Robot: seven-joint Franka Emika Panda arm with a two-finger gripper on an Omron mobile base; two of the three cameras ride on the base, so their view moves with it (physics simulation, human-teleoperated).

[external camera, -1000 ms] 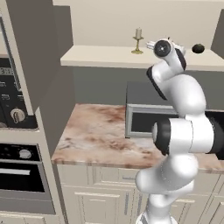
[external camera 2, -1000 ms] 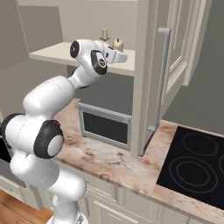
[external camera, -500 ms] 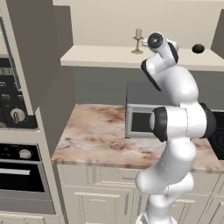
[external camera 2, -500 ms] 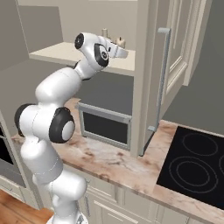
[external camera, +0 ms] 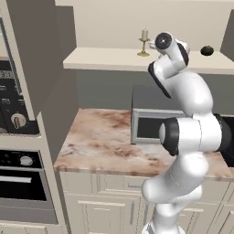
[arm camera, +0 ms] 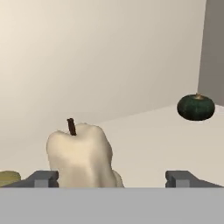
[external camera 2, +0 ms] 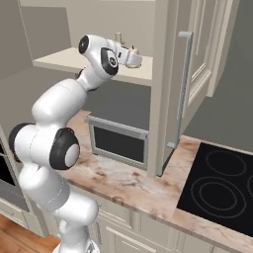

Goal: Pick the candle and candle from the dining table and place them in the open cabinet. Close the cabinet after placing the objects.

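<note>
Stubby candle point(arm camera: 79, 155): on the cabinet shelf point(arm camera: 166, 140), between the fingertips, nearer the nine o'clock one.
Pincer point(arm camera: 112, 177): apart, gripping nothing.

1. Even, soft rendered light throughout; no glare.
2. The cabinet shelf point(external camera: 105, 59) is bright cream, while the recess beneath it sits in dull grey shade.
3. All views look slightly soft and low in detail.
4. No visible edge distortion.

A dark green squash point(arm camera: 195, 106) sits on the shelf (well apart from the microwave point(external camera: 151, 124) and black cooktop point(external camera 2: 220, 190) below).
</note>
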